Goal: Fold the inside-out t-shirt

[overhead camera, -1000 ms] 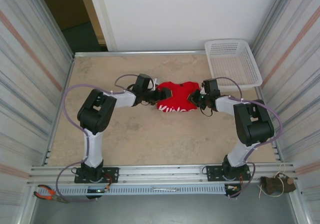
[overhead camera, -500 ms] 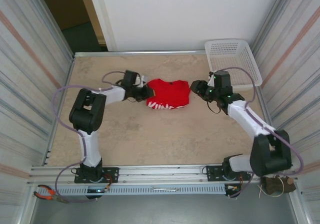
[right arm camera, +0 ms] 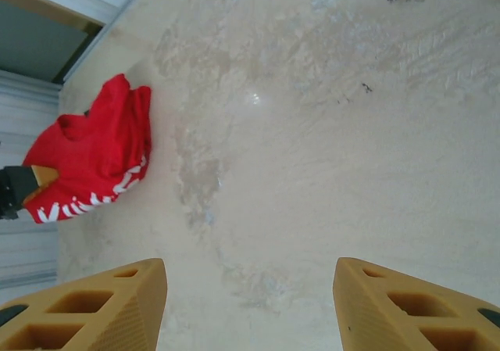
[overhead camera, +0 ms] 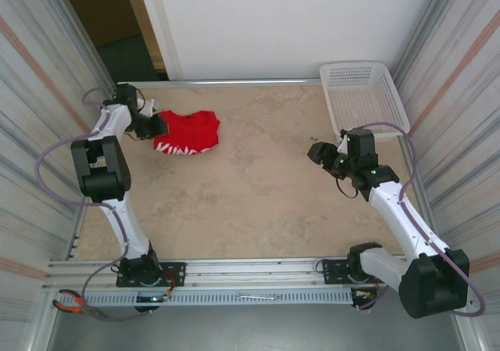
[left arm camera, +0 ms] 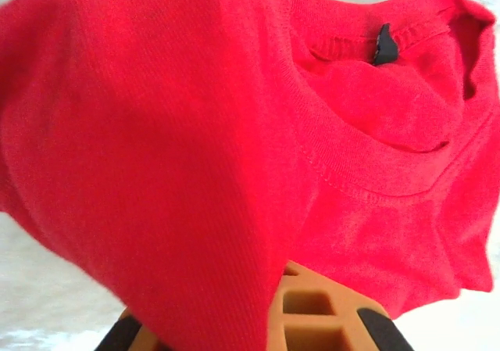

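Observation:
The inside-out t-shirt (overhead camera: 187, 132) is a bright red bundle with white lettering along its near edge, lying at the far left of the table (overhead camera: 258, 202). My left gripper (overhead camera: 152, 124) is at its left edge, shut on a fold of the red cloth. In the left wrist view the t-shirt (left arm camera: 234, 132) drapes over the gripper (left arm camera: 226, 320), the collar and a black tag show, and one orange finger (left arm camera: 312, 312) pokes out. My right gripper (overhead camera: 319, 152) hangs open over bare table at the right. From there the t-shirt (right arm camera: 86, 163) lies far off, with nothing inside the gripper (right arm camera: 250, 304).
A white mesh basket (overhead camera: 363, 93) stands at the back right corner. Corrugated walls close in both sides of the table. Pliers (overhead camera: 74, 302) lie on the rail near the left arm's base.
The left arm has swung far to the left and dragged the t-shirt from the table's middle to the far left. The right gripper let go, opened and pulled back to the right.

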Action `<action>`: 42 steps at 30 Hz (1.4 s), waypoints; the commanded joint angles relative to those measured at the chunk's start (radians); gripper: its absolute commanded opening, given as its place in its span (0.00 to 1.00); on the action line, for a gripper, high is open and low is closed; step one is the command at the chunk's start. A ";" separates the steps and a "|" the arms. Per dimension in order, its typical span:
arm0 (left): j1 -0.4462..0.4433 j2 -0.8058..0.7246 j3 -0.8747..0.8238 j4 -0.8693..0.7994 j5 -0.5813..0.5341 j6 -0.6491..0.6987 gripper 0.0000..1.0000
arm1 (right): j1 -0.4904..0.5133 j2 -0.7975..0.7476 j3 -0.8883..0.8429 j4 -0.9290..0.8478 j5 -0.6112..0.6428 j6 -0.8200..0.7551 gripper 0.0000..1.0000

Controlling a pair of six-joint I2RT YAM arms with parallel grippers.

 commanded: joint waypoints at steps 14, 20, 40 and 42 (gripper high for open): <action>0.072 -0.482 -0.166 0.218 -0.115 -0.103 0.99 | -0.072 -0.020 0.067 -0.108 0.542 -0.155 0.99; -0.071 -0.845 -0.669 0.591 -0.215 -0.059 0.99 | -0.070 0.014 -0.131 0.329 0.773 -0.373 0.99; -0.160 -0.513 -1.234 1.557 -0.294 0.098 0.99 | -0.271 0.502 -0.353 1.136 0.273 -0.649 0.99; -0.152 -0.511 -1.222 1.545 -0.301 0.082 0.99 | -0.256 0.492 -0.341 1.101 0.288 -0.659 0.99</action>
